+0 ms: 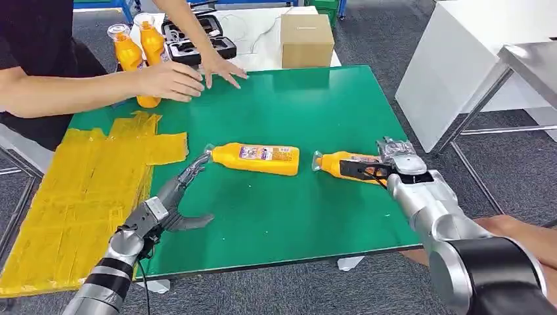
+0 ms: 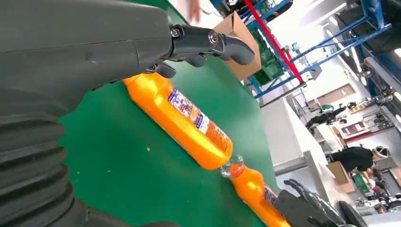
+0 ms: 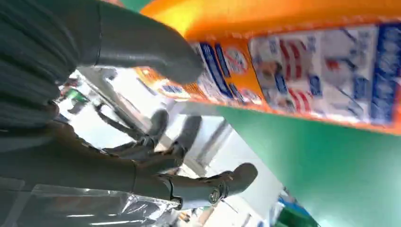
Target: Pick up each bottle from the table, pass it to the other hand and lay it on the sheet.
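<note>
Green worktop (image 1: 295, 216) carries two lying bottles. My right hand (image 1: 387, 167) is open above the bottle near the right edge (image 1: 338, 164); my left hand (image 1: 174, 207) waits open beside the middle bottle (image 1: 259, 159). I still have to grip and lift it, then pass it over toward the yellow sheet (image 1: 79, 197).

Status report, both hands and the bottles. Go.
Left hand open by middle bottle's cap. Right hand above right bottle, not closed. Sheet bare. One of person's hands by two upright bottles behind it.
</note>
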